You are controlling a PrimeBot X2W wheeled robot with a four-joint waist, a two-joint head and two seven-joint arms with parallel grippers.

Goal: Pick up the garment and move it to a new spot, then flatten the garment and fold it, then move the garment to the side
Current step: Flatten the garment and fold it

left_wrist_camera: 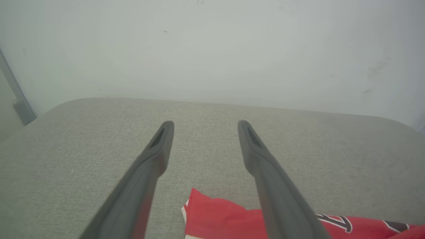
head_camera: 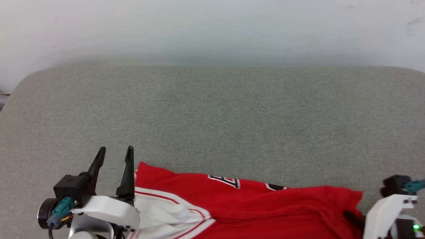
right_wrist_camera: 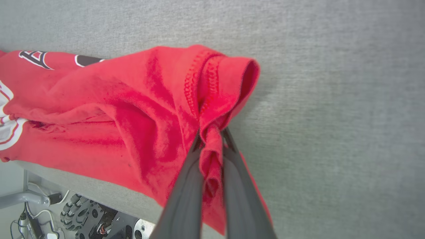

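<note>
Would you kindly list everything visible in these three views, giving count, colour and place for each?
garment: one, red with a white sleeve and black lettering, crumpled along the padded surface's near edge, partly overhanging it.
padded surface: one, grey-green fabric, spanning the head view.
wall: one, white, behind the surface.
wheeled base: one, black and metal, below the surface's near edge, with loose cables beside it.
left gripper: one, dark fingers, open, holding nothing, beside the garment's sleeve end.
right gripper: one, dark fingers, shut on a bunched fold at the garment's other end.
</note>
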